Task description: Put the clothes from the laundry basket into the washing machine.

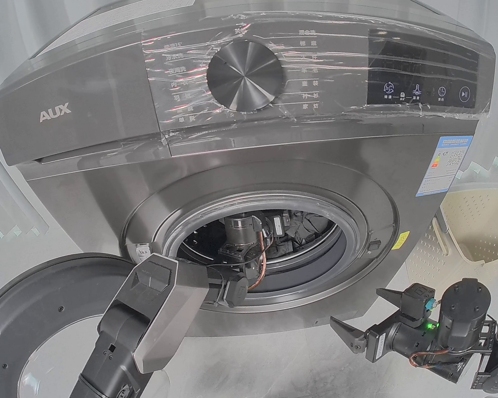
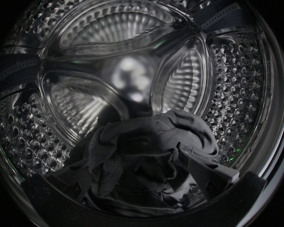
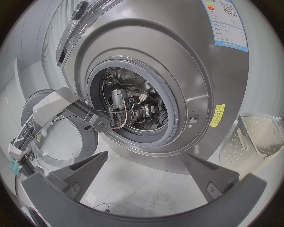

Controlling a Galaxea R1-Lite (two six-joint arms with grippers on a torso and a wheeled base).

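My 2 arms, grey and black
My left arm has a silver-grey angular shell, a black cable tie and a coppery cable; my right gripper has 2 dark wedge fingers and a green light.

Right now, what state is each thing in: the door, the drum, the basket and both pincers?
Washing machine door: swung wide open.
Drum: holds a heap of dark clothes.
Laundry basket: no clothes visible inside.
Left pincer: open, inside the drum, fingers either side of the dark clothes.
Right pincer: open, empty, outside the drum.
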